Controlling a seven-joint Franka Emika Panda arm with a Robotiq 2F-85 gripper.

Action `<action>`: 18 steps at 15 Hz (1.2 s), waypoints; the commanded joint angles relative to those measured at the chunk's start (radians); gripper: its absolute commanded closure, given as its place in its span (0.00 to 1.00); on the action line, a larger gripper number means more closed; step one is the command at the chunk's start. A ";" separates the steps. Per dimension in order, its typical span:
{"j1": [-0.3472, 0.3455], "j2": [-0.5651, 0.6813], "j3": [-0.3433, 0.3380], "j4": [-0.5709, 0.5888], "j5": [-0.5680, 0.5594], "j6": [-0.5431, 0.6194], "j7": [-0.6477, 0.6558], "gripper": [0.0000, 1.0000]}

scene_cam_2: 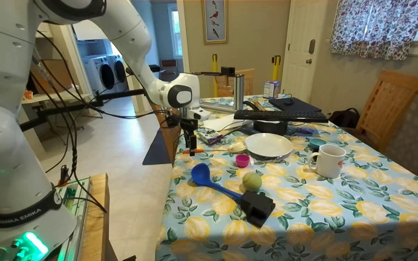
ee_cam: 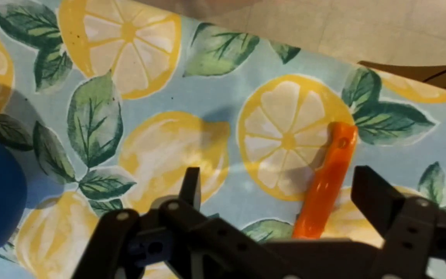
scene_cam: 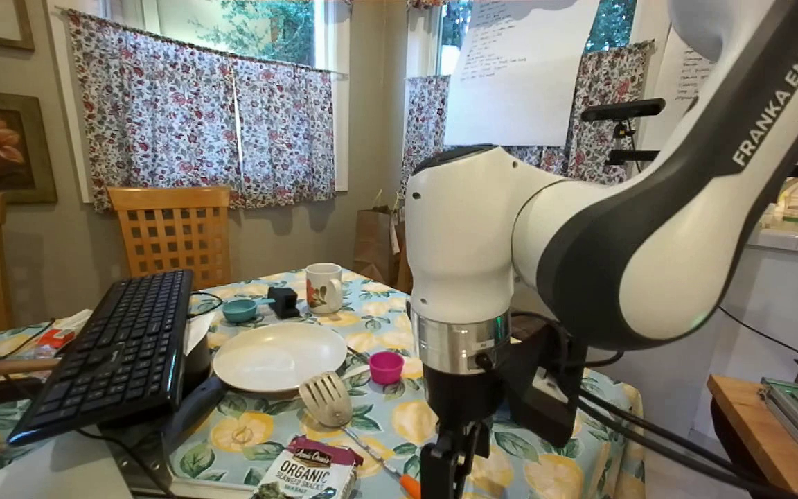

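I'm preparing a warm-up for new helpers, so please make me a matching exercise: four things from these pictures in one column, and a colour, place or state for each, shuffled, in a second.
Column one:
1. Spatula handle
2. Claw
3. Spoon
4. Mug

Column two:
A. White, standing upright
B. Blue, lying beside the ball
C. Orange, lying flat on the tablecloth
D. Open, gripping nothing

Right pairs: 1-C, 2-D, 3-B, 4-A
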 commanded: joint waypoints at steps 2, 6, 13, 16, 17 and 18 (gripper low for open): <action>0.104 0.065 -0.078 0.073 -0.159 -0.010 0.195 0.00; 0.053 0.069 -0.025 0.063 -0.128 0.040 0.118 0.00; -0.052 0.057 0.060 0.010 -0.038 0.210 -0.125 0.00; -0.086 0.053 0.104 -0.019 0.046 0.254 -0.225 0.00; -0.093 0.051 0.115 -0.027 0.069 0.263 -0.248 0.00; -0.088 0.048 0.114 -0.039 0.084 0.273 -0.247 0.00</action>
